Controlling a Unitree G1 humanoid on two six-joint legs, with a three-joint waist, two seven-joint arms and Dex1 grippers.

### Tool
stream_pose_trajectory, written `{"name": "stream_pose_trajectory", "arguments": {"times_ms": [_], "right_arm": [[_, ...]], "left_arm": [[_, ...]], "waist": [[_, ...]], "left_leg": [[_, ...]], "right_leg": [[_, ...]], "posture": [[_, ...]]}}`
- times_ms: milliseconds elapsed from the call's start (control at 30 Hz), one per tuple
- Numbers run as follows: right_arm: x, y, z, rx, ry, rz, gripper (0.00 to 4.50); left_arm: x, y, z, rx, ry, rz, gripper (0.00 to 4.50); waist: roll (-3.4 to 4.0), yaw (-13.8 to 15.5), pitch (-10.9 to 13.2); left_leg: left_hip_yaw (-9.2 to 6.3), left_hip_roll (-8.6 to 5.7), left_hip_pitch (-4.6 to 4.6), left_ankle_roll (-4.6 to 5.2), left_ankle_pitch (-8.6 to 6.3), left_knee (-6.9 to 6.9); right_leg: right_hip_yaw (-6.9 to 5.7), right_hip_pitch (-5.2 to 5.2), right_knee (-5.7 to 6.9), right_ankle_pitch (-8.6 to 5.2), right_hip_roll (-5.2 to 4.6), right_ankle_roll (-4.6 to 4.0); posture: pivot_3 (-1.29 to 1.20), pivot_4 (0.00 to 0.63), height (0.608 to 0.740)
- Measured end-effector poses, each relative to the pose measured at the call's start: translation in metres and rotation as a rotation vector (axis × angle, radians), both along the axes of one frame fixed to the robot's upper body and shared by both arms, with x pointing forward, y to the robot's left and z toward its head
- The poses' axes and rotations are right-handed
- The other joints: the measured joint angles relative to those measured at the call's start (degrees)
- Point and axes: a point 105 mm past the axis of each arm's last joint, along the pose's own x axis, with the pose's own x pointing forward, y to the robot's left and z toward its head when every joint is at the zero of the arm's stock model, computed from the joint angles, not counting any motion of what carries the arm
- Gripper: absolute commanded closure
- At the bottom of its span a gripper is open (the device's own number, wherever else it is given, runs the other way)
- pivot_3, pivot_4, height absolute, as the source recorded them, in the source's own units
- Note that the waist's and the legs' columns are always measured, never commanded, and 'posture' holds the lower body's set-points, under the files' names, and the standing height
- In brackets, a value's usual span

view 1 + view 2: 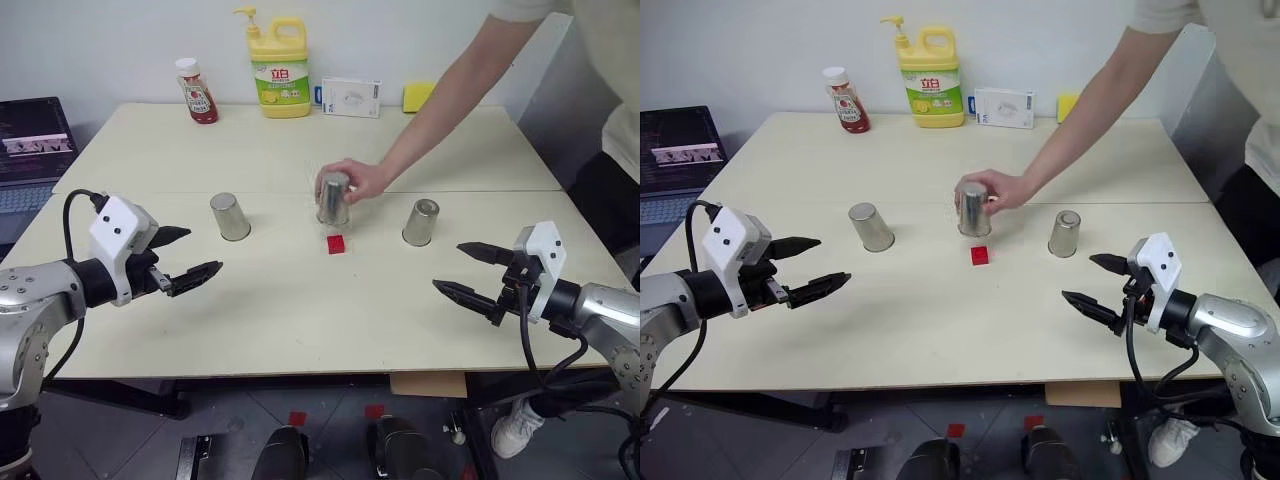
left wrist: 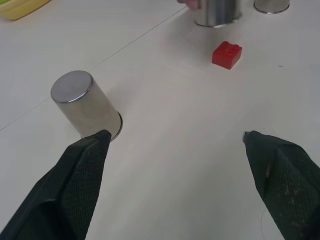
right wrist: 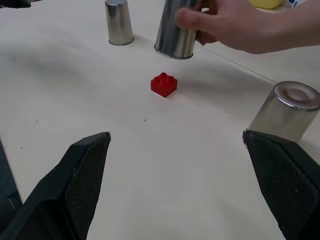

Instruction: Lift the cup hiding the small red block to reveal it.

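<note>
Both my grippers, left gripper (image 1: 190, 255) & right gripper (image 1: 463, 270), hover w/ fingers apart above the desk (image 1: 300, 330); small red block (image 1: 336, 244) sits uncovered ahead between them, since a person's hand (image 1: 358, 180) grips the middle cup (image 1: 333, 198).

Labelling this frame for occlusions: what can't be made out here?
- Middle cup: the person's hand covers its far side in the head views, so whether it rests on the table is unclear.
- Red block: studs too small in the head views.
- White box: print too small to read.
- Laptop: cut by the left edge.
- Person: cut off by the top and right edges.
</note>
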Motion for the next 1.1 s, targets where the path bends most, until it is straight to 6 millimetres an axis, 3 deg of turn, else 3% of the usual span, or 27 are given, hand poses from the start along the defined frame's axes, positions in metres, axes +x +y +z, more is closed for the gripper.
{"name": "stream_pose_trajectory", "arguments": {"times_ms": [833, 933, 1100], "right_arm": [[0.001, 0.004, 0.001, -0.002, -0.014, 0.008, 0.00], [0.001, 0.010, 0.002, 0.014, -0.014, 0.023, 0.00], [0.004, 0.037, 0.011, 0.066, -0.016, 0.089, 0.00]], "left_arm": [[0.002, -0.001, -0.003, -0.008, 0.000, -0.007, 0.01], [0.006, -0.002, -0.002, -0.047, -0.020, 0.009, 0.01], [0.027, 0.022, -0.001, -0.147, -0.041, 0.166, 0.01]], "waist": [[0.00, 0.00, 0.00], [0.00, 0.01, 0.00], [0.00, -0.25, 0.00]], "left_leg": [[0.00, 0.00, 0.00, 0.00, 0.00, 0.00], [-0.02, 0.01, 0.00, 0.00, 0.00, 0.00], [-0.03, 0.02, 0.05, 0.00, 0.00, 0.01]], "right_leg": [[0.00, 0.00, 0.00, 0.00, 0.00, 0.00], [-0.02, 0.01, 0.01, 0.00, 0.00, 0.00], [-0.01, 0.01, 0.07, 0.01, 0.05, 0.02]], "posture": [[0.00, 0.150, 0.740], [0.00, 0.150, 0.740], [0.00, 0.150, 0.740]]}}
